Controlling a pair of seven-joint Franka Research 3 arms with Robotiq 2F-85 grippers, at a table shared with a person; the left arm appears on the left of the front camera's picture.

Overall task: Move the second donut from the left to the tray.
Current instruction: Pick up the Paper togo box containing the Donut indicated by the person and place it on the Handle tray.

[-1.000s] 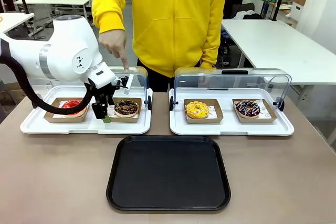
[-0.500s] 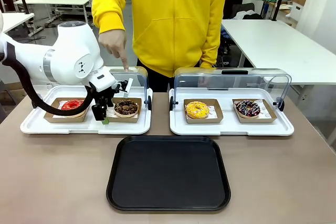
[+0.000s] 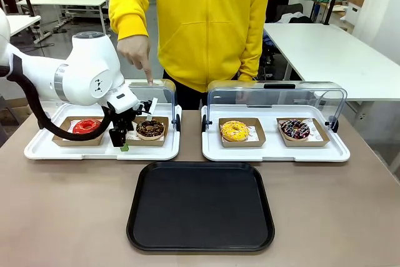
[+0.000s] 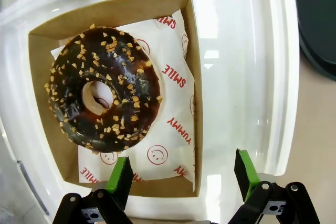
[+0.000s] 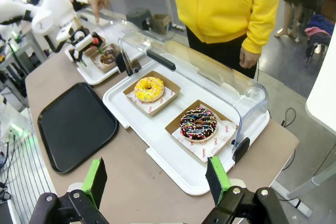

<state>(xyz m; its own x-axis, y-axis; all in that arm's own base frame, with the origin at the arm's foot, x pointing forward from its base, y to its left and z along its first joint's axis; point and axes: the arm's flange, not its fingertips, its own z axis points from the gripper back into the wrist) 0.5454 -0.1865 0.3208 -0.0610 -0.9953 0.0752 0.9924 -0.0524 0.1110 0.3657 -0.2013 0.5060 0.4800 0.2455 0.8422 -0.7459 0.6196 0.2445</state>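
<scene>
The second donut from the left (image 3: 150, 128) is dark chocolate with light sprinkles and lies on white paper in a brown cardboard tray (image 4: 191, 77). In the left wrist view the donut (image 4: 105, 93) sits just beyond my fingers. My left gripper (image 3: 120, 140) (image 4: 184, 177) is open and hovers at that cardboard tray's near-left edge. One finger is over the paper and the other is outside the cardboard wall. The black tray (image 3: 200, 207) (image 5: 76, 124) lies at the table's near middle. My right gripper (image 5: 156, 179) is open with nothing between its fingers, above the table's right end.
A person's hand (image 3: 137, 51) points down onto the raised clear lid (image 3: 164, 95) of the left white tray (image 3: 44, 148). A red-glazed donut (image 3: 85, 126) sits left of my gripper. The right white tray (image 3: 337, 151) holds a yellow donut (image 3: 234, 130) and a drizzled donut (image 3: 295, 129) under a raised lid.
My left arm's elbow has shifted right and lower, and the gripper has sunk slightly toward the cardboard tray's edge. Donuts and the person's hand have stayed put.
</scene>
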